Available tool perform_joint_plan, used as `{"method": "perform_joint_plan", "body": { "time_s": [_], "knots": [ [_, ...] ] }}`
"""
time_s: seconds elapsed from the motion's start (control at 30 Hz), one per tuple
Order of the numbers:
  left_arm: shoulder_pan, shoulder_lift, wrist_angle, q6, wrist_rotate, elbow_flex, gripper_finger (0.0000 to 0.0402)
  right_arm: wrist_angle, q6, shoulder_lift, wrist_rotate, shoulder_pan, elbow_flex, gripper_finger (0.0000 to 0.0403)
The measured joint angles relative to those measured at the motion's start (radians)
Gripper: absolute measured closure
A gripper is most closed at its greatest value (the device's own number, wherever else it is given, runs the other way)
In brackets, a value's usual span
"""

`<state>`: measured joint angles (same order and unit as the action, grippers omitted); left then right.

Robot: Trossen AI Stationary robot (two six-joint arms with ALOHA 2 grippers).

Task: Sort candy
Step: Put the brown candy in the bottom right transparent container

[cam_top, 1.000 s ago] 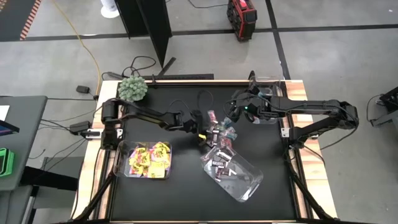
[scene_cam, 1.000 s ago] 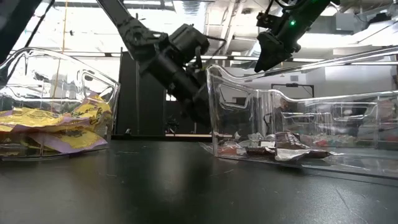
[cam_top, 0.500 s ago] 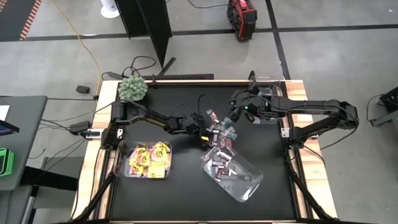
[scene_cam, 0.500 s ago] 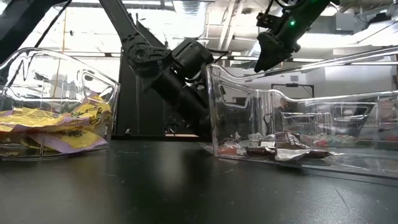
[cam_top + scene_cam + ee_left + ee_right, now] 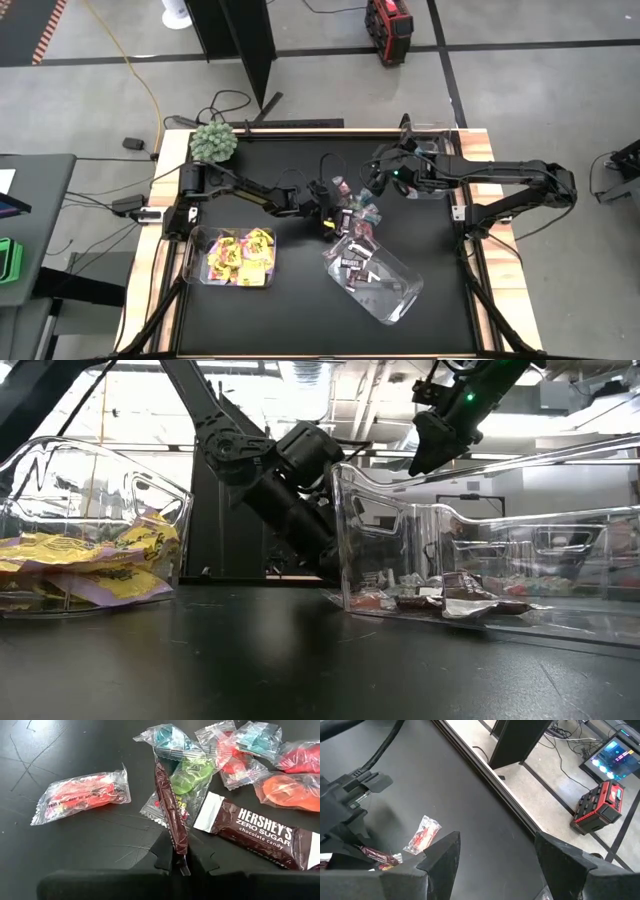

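Left gripper (image 5: 179, 862) clenched on a brown bar (image 5: 170, 810) standing on edge in the candy pile (image 5: 352, 212). Right gripper (image 5: 492, 865) released, hovering above pile.

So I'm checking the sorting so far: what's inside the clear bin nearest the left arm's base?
The clear bin holds only yellow packets, piled loosely; in the low view they lie heaped against its wall. Whatever is beneath the top layer is covered.
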<state>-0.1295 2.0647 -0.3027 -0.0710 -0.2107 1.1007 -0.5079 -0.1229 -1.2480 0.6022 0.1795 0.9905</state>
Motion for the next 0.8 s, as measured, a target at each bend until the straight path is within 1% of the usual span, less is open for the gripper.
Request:
{"method": "perform_joint_plan", "body": {
  "time_s": [0.07, 0.17, 0.33, 0.43, 0.47, 0.5, 0.6, 0.67, 0.8],
  "knots": [
    [0.002, -0.008, 0.007, 0.018, -0.003, 0.0, 0.0386, 0.0, 0.0, 0.0, 0.0, 0.0, 0.0, 0.0129],
    [0.013, -0.036, 0.033, 0.039, -0.052, -0.003, 0.0389, 0.0, 0.0, 0.0, 0.0, 0.0, 0.0, 0.0129],
    [0.037, -0.165, 0.081, 0.097, -0.199, -0.002, 0.0392, -0.004, 0.0, 0.0, 0.0, 0.0, 0.0, 0.0129],
    [0.059, -0.234, 0.084, 0.151, -0.206, -0.003, 0.0394, -0.004, 0.001, 0.0, 0.0, 0.0, 0.0, 0.0129],
    [0.073, -0.252, 0.075, 0.185, -0.184, -0.003, 0.0394, -0.005, 0.001, 0.0, 0.0, 0.0, 0.0, 0.0129],
    [0.086, -0.274, 0.064, 0.222, -0.138, -0.003, 0.0395, -0.005, 0.001, 0.0, 0.0, 0.0, 0.0, 0.0129],
    [0.131, -0.308, 0.06, 0.317, 0.054, -0.002, 0.0395, -0.006, 0.001, 0.0, 0.0, 0.0, 0.0, 0.0129],
    [0.158, -0.307, 0.068, 0.36, 0.164, -0.002, 0.0395, -0.006, 0.001, 0.0, 0.0, 0.0, 0.0, 0.0129],
    [0.201, -0.297, 0.065, 0.422, 0.324, -0.003, 0.0394, -0.005, 0.001, 0.0, 0.0, 0.0, 0.0, 0.0129]
  ]
}}
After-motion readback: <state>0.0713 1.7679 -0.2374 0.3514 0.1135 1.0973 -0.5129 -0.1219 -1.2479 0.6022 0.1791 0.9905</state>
